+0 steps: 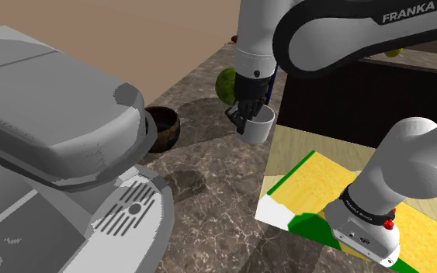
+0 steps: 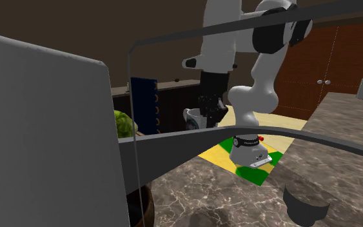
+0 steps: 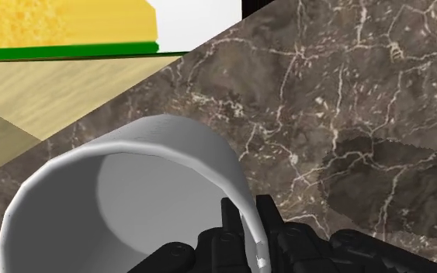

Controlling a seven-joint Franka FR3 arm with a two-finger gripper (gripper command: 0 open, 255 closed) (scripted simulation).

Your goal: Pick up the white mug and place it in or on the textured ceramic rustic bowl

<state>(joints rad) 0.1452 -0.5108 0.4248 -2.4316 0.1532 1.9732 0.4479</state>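
My black gripper point(image 1: 249, 115) is shut on the rim of the white mug point(image 1: 261, 127), one finger inside the wall and one outside. The mug hangs upright a little above the marble counter point(image 1: 209, 202), near the counter's edge. In the wrist view the fingers point(image 3: 236, 233) clasp the mug's wall point(image 3: 170, 143) and its empty inside shows. The dark brown bowl point(image 1: 163, 126) stands on the counter toward the shoulder view's left of the mug, a short way off. The second exterior view shows the gripper point(image 2: 209, 109) and the mug point(image 2: 192, 120) behind a grey bar.
A large grey coffee machine point(image 1: 53, 124) takes up the shoulder view's left, close beside the bowl. A green round fruit point(image 1: 226, 84) and a blue box point(image 2: 144, 103) lie behind the mug. The arm's base point(image 1: 368, 229) sits on a yellow and green stand top point(image 1: 317, 186).
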